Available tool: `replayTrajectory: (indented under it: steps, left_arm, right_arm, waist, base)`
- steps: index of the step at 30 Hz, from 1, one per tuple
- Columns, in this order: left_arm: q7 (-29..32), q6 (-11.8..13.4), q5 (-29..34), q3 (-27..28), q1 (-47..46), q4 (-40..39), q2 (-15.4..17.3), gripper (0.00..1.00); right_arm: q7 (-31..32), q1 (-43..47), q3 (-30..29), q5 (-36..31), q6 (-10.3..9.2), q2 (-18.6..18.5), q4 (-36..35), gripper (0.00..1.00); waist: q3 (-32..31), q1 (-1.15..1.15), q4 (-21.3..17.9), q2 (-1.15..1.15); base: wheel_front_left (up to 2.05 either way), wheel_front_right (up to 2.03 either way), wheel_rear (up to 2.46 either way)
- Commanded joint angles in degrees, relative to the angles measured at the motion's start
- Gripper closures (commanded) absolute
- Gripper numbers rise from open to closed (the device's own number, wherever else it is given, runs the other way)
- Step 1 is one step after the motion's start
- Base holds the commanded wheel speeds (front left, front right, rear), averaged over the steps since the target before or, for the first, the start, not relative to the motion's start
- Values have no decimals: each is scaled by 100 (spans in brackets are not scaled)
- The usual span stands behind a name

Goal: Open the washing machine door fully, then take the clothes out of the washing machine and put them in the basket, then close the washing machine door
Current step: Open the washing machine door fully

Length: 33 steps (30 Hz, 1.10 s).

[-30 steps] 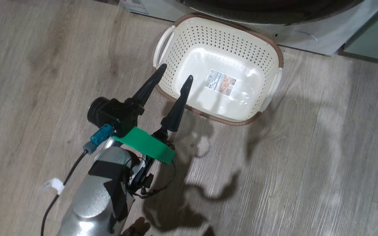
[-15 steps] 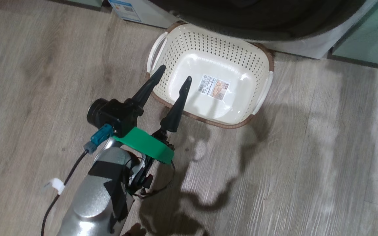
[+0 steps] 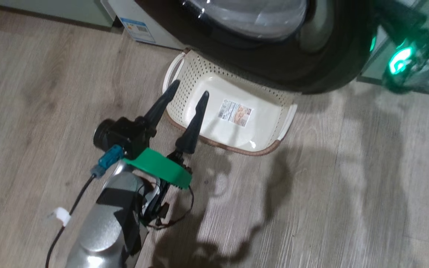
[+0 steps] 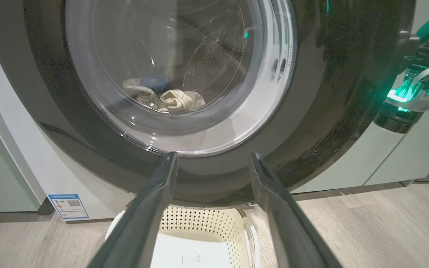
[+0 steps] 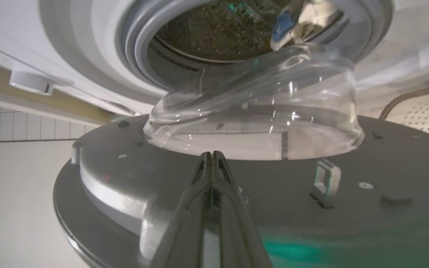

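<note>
- Below the washing machine door [image 3: 311, 74], the basket [image 3: 229, 148] is sitting on the wooden floor [image 3: 32, 93], with the door's black rim partly overhanging it.
- Left gripper [image 3: 188, 89] is hovering over the basket's left rim, fingers spread apart and grasping nothing.
- Right gripper [image 5: 212, 155] is pointing at the door's inner face, fingers pressed together with nothing between them.
- Clothes [image 4: 169, 101] are lying inside the washing machine [image 4: 32, 156] drum, showing through the glass.

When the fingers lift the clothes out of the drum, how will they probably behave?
The clothes lie crumpled in soft folds, so they will likely be floppy and drape down. The bundle looks small, so probably light. Heaped together, pieces may snag each other.
</note>
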Motion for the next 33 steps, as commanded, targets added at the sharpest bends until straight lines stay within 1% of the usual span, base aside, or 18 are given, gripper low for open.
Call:
replayTrajectory:
  steps: [1,6,13,22,23,33]
  left_arm:
    - [-34,-16,37,230,75,-154,93,0]
    - [-34,-17,54,281,204,-104,93,0]
    - [-34,1,60,338,403,-5,93,0]
    - [-34,-6,69,316,648,133,93,0]
    - [-34,-6,69,316,648,133,93,0]
    - [-34,-15,84,306,851,198,93,0]
  right_arm:
    - [85,63,108,99,22,155,-326,100]
    - [168,508,275,251,22,202,-648,100]
    - [176,1006,584,567,22,233,-855,100]
    - [24,1518,1413,1112,22,239,-1091,100]
    - [24,1518,1413,1112,22,239,-1091,100]
    - [-165,1823,2181,1524,22,239,-1339,100]
  waist:
    - [-76,0,-24,0]
    - [-264,0,-60,0]
    - [-605,0,-103,0]
    - [-1035,0,-94,0]
    - [-1035,0,-94,0]
    - [-1314,0,-37,0]
  base:
    - [0,0,0]
    - [0,0,0]
    - [0,0,0]
    - [0,0,0]
    - [0,0,0]
    - [0,0,0]
